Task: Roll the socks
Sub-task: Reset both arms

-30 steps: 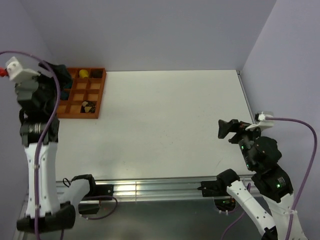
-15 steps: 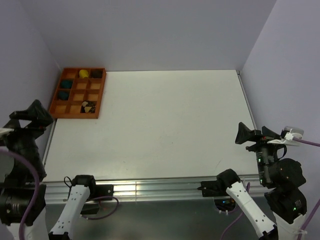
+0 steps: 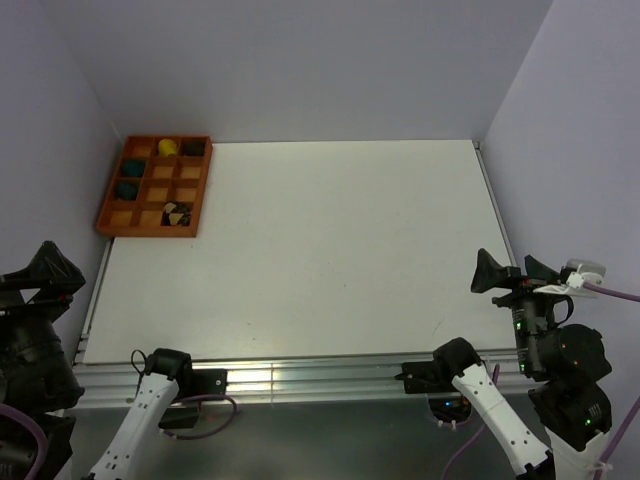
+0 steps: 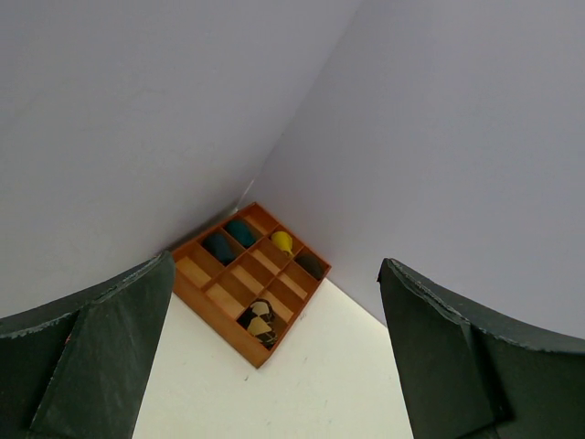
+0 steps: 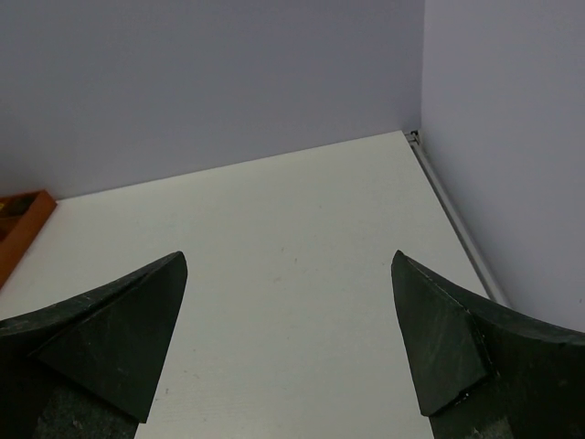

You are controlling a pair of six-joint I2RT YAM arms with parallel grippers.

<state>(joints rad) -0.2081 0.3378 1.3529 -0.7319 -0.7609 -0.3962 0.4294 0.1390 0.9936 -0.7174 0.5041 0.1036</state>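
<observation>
Dark-brown and tan argyle socks (image 3: pixel 177 212) sit, seemingly rolled, in the nearest right compartment of an orange wooden divided tray (image 3: pixel 146 231) at far left, while the left gripper (image 4: pixel 276 265) and right gripper (image 5: pixel 288 258) hang spread and empty near the white table's (image 3: pixel 320 250) near edge, so the job looks finished and parking clear seems best.

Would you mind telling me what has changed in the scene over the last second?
The left tool pulled back from above the wooden tray to the near left, beyond the table edge. The right tool drew back toward the near right. Both stand open and empty; nothing was picked up. The argyle socks, the teal sock balls and the yellow sock ball stayed in their tray compartments.
</observation>
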